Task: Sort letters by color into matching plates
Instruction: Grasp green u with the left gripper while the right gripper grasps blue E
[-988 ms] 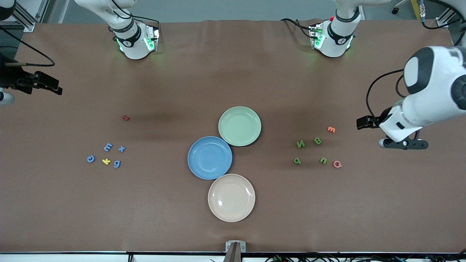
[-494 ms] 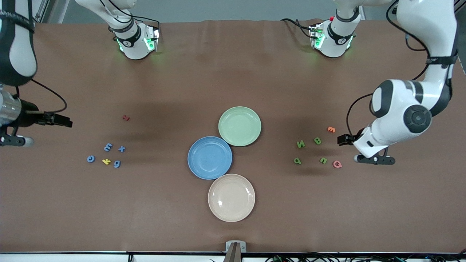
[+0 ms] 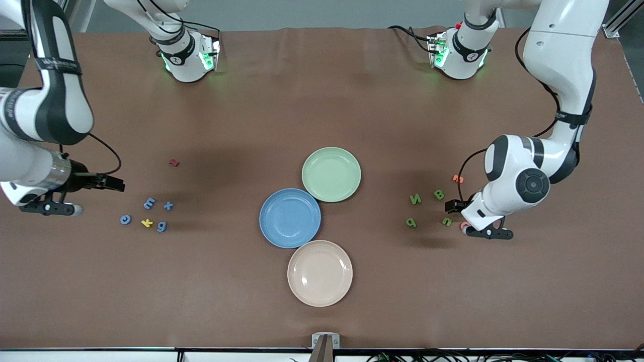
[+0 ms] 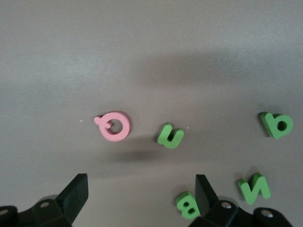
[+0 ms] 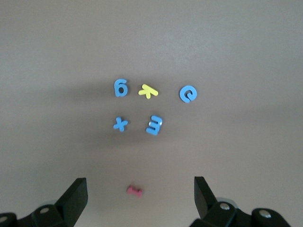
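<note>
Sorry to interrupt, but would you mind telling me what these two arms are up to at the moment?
They are sorting foam letters by color into plates, and nothing is sorted yet. The left gripper, open and empty, hovers over the green letters and the pink Q. The right gripper, also open and empty, hangs by the blue letters and the yellow k. The blue plate, green plate and cream plate hold nothing.

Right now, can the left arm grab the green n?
Probably yes. The left gripper is open above the table beside the green n, which lies flat and uncovered. The pink Q sits close, but not touching.
</note>
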